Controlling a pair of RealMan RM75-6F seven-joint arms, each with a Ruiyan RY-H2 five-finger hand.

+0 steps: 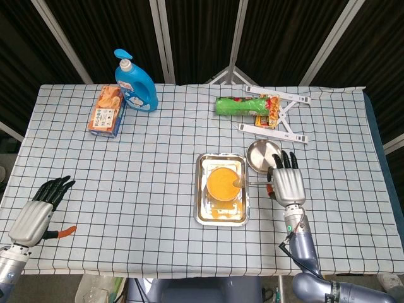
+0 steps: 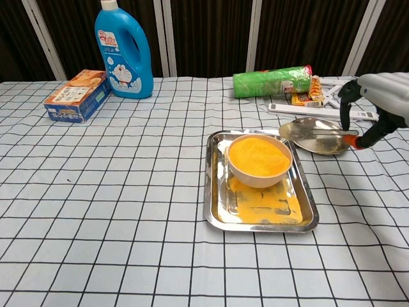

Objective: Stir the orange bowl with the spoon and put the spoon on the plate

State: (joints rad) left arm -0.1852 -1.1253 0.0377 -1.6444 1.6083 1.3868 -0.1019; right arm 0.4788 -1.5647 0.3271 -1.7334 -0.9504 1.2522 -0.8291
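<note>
The orange bowl [image 1: 224,183] [image 2: 259,158], full of orange powder, stands in the steel tray [image 1: 203,211] [image 2: 217,211], where some powder has spilled. My right hand [image 1: 287,184] [image 2: 382,102] pinches the handle of the spoon [image 1: 252,182] [image 2: 313,132] and holds it level in the air. In the head view the spoon's tip reaches the bowl's right rim; in the chest view it hangs over the round steel plate [image 1: 262,161] [image 2: 323,146]. My left hand [image 1: 36,213] hovers over the table's front left with its fingers apart and nothing in it.
At the back left are a blue bottle [image 1: 136,82] [image 2: 124,51] and an orange box [image 1: 106,110] [image 2: 75,94]. Behind the plate lie a green package [image 1: 237,105] [image 2: 271,81], a snack packet [image 1: 268,112] and a white folding stand [image 1: 278,130] [image 2: 319,112].
</note>
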